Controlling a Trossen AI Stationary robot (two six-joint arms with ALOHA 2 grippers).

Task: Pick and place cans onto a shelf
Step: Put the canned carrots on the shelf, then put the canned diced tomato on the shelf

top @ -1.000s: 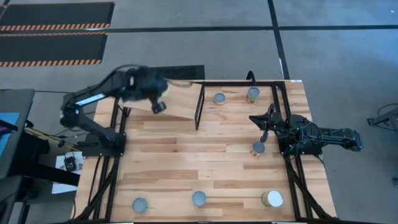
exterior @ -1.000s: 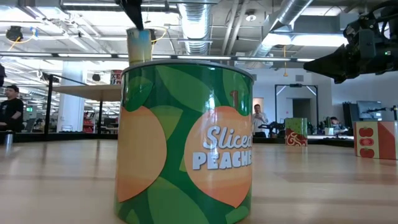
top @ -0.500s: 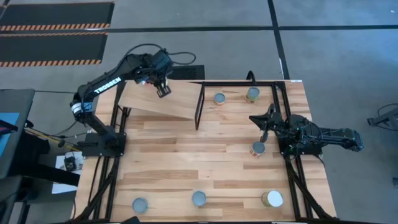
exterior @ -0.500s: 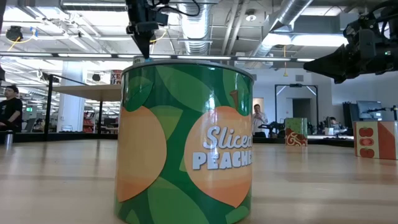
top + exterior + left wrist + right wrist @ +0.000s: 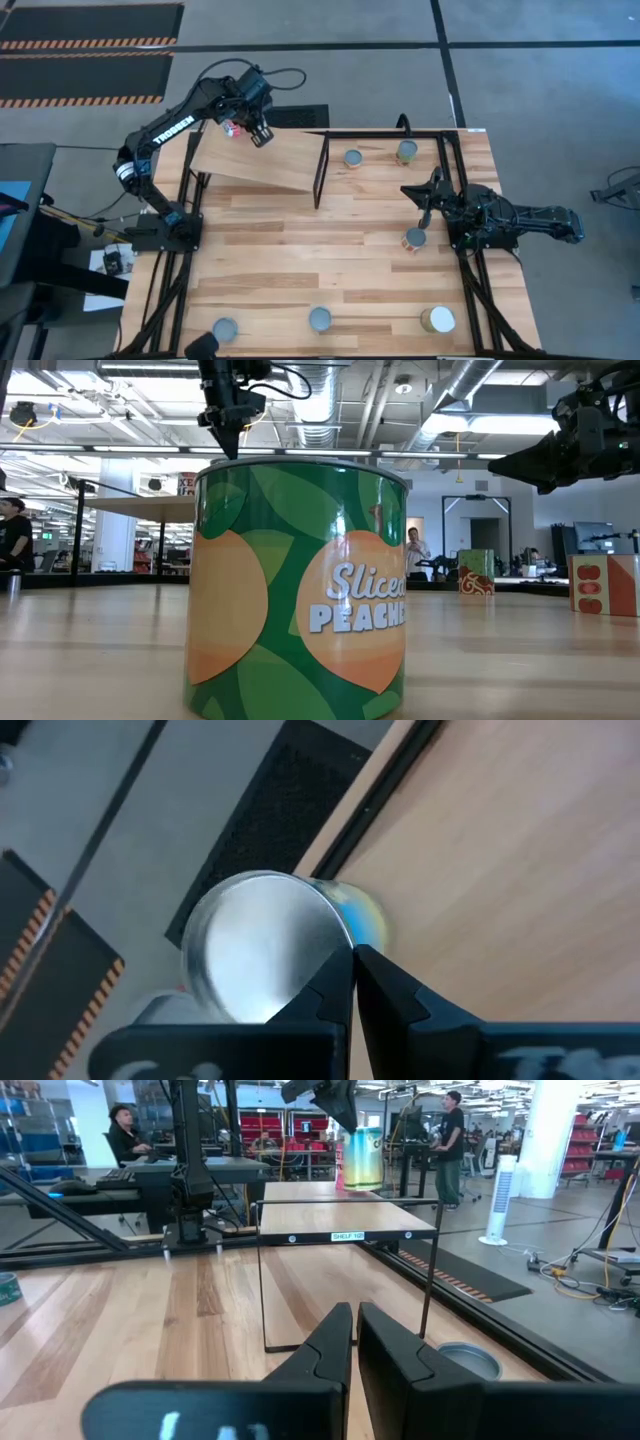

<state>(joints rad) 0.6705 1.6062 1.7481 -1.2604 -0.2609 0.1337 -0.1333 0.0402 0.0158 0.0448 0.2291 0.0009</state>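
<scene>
The left gripper [image 5: 261, 139] hangs over the shelf's [image 5: 270, 165] far corner, fingers pressed together and holding nothing, their tips just beside the rim of a can [image 5: 262, 948] that stands upright close to the board's outer edge, with floor showing beyond it. The can's top is a round, dull silver disc. The shelf is a smooth, pale wooden rectangle, lying level on a thin black frame [image 5: 321, 170]. The right gripper [image 5: 420, 200] waits above the table's [image 5: 300, 255] right side, fingers nearly together and empty, a can [image 5: 415, 239] just beside it. Two more cans [image 5: 352, 158] stand near the far edge and three along the near edge, one of them wider with a cream top [image 5: 437, 320]. The planked middle of the table lies bare between them.
</scene>
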